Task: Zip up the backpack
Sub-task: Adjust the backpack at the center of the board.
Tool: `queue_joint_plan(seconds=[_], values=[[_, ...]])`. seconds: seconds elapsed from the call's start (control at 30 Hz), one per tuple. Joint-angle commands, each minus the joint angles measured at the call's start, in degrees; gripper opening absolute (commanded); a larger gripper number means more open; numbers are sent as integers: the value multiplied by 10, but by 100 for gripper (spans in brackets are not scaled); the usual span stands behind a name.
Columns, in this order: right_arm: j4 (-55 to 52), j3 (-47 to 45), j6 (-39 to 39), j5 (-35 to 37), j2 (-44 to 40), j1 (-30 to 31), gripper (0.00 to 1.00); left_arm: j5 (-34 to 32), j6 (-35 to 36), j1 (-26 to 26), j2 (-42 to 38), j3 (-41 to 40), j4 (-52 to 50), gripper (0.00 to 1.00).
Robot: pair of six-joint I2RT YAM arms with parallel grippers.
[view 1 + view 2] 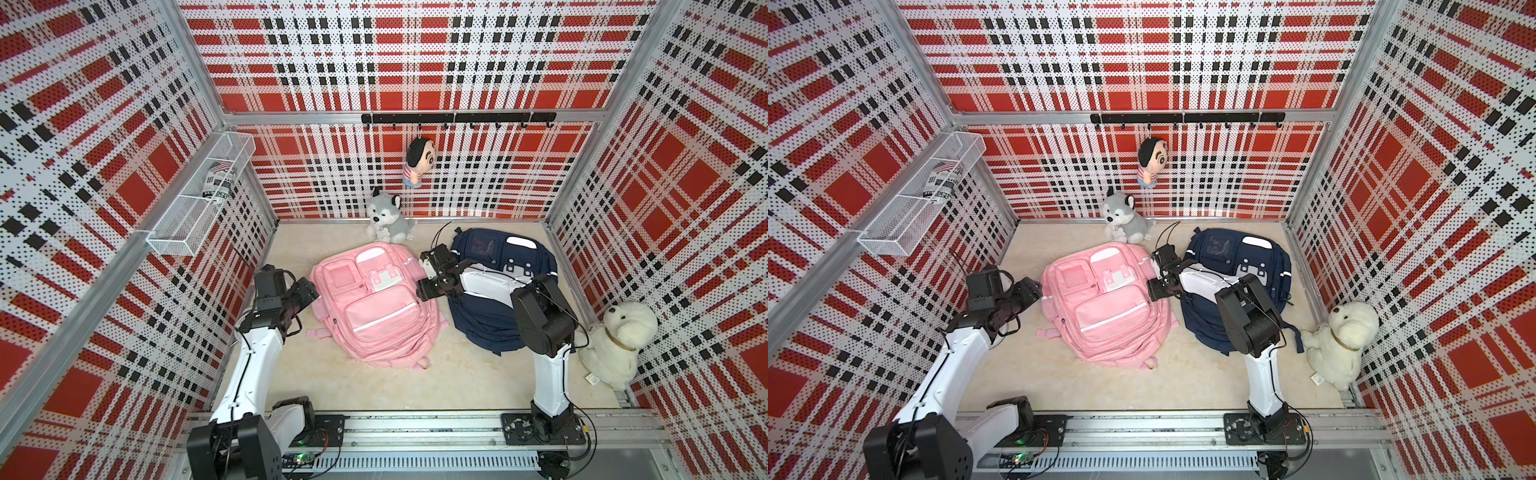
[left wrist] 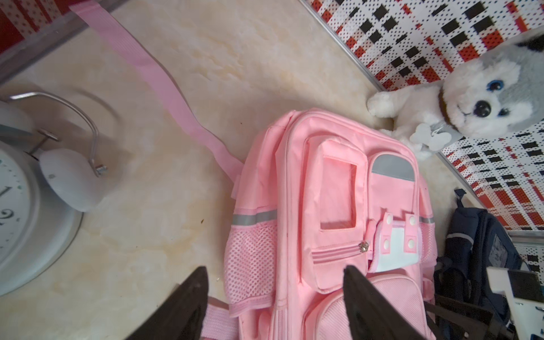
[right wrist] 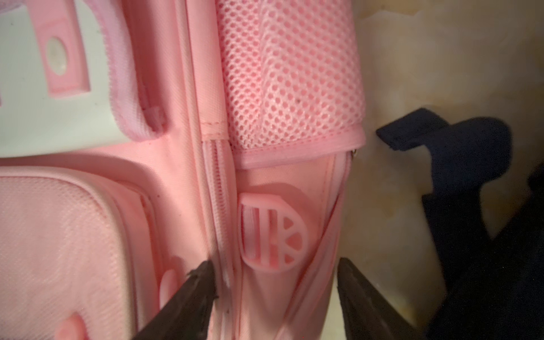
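Your right claw (image 3: 273, 265) is nearer: open, straddling the zipper pull (image 3: 273, 232) at the 3 o'clock edge of the pink backpack (image 1: 376, 303), central on the surface (image 1: 457, 374). Left claw (image 2: 276, 270) open, empty, at 9 o'clock.

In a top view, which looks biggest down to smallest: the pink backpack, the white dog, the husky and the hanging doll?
Largest to smallest, in a top view:
1. pink backpack
2. white dog
3. husky
4. hanging doll
The doll hangs up the wall, maybe nearer the camera, so the last two places are unsure.
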Motion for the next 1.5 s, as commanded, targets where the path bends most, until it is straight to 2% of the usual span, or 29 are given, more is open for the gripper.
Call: queue_joint_plan(seconds=[0.0,0.17,0.3,0.4,0.6,0.77,0.9,1.0,1.07,1.2,1.3,1.37,1.47], values=[[-50,-17,-25,42,-11,-14,69,28,-1,4,22,-14,48,77],[-49,-29,-15,31,-43,-18,69,44,-1,4,54,-22,80,85],[-32,-57,6,23,-94,-18,69,94,-24,0,79,-49,134,88],[-21,-74,20,6,-130,-18,70,102,-38,-14,99,-63,165,99],[-28,-88,36,5,-167,-18,70,76,-41,-67,125,-57,179,98],[-7,-122,72,-28,-217,-12,69,53,-39,-66,132,-60,162,98],[50,-158,130,-86,-260,20,67,54,-45,-65,144,-68,169,99],[88,-162,164,-125,-266,62,66,70,-52,-66,167,-72,186,88],[132,-165,205,-179,-261,85,67,81,-58,-66,181,-75,200,79],[257,-184,293,-291,-229,126,60,94,-64,-66,197,-78,220,53],[241,-157,293,-293,-202,157,58,104,-65,-67,197,-82,230,33],[241,-146,297,-297,-185,174,58,110,-66,-69,194,-84,236,24],[241,-122,311,-316,-149,198,57,113,-65,-75,183,-86,241,17]])
